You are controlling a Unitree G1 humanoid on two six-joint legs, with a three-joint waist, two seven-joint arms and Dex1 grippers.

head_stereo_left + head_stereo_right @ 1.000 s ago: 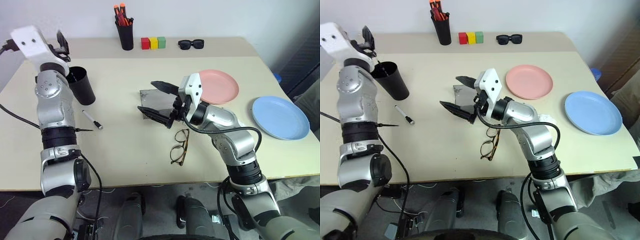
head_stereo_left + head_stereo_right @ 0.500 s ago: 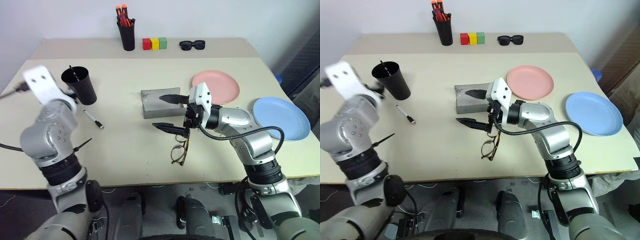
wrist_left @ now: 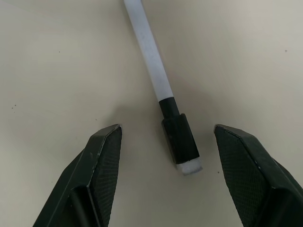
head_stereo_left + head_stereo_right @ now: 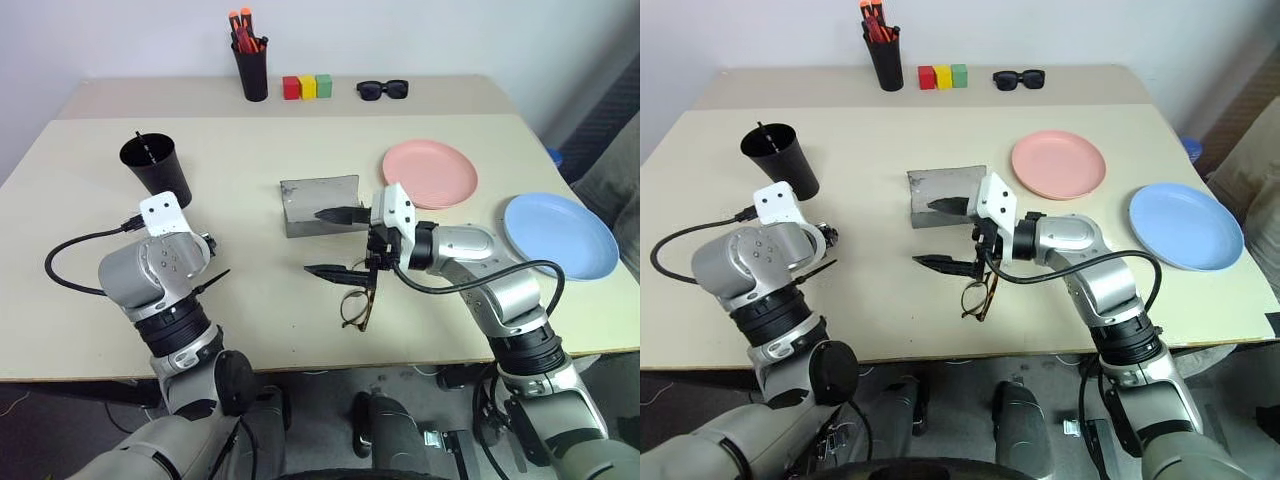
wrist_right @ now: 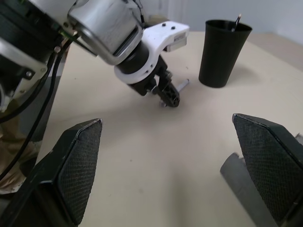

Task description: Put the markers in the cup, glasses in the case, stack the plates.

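The left gripper is hovering with its fingers spread wide on either side of the white marker, touching neither side of it; that marker is lying flat on the table toward its left edge, just in front of the black cup, which is holding a slim pen. The right gripper is hanging wide open near the table's middle, holding nothing, over the glasses and just beside the grey case; the pink plate and blue plate are sitting apart toward the right edge.
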